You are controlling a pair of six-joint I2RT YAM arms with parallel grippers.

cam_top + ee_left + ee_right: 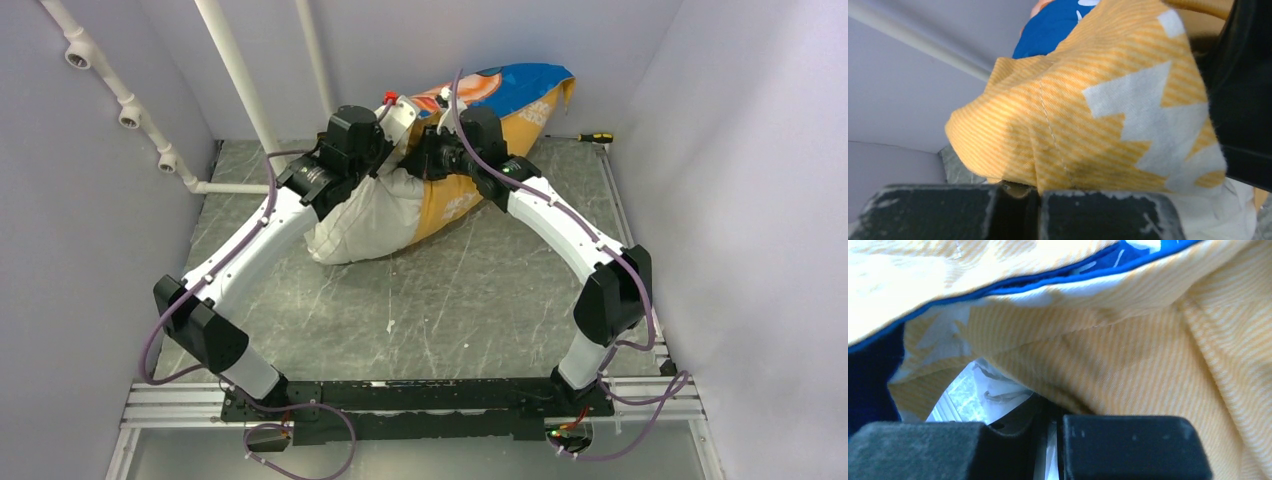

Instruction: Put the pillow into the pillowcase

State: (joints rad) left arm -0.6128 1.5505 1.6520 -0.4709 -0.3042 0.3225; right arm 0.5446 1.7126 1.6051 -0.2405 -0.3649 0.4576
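At the far middle of the tabletop (450, 300), pillow (365, 225) sits about half inside the pillowcase (505, 100), white near-left end bare. Left end effector (1018, 192) pinched together on the orange hem. Right end effector (1050, 422) nearly together, cloth in the gap. Best move, I'd say: hold both pinches and draw the hem evenly toward near-left, no bunching. Fabric thin, orange-striped, white lettering, blue top. Stuffing looks plump.

The pillowcase (520, 100) is blue on one face, yellow-orange striped with white lettering on the other. The pillow (365, 225) is white.
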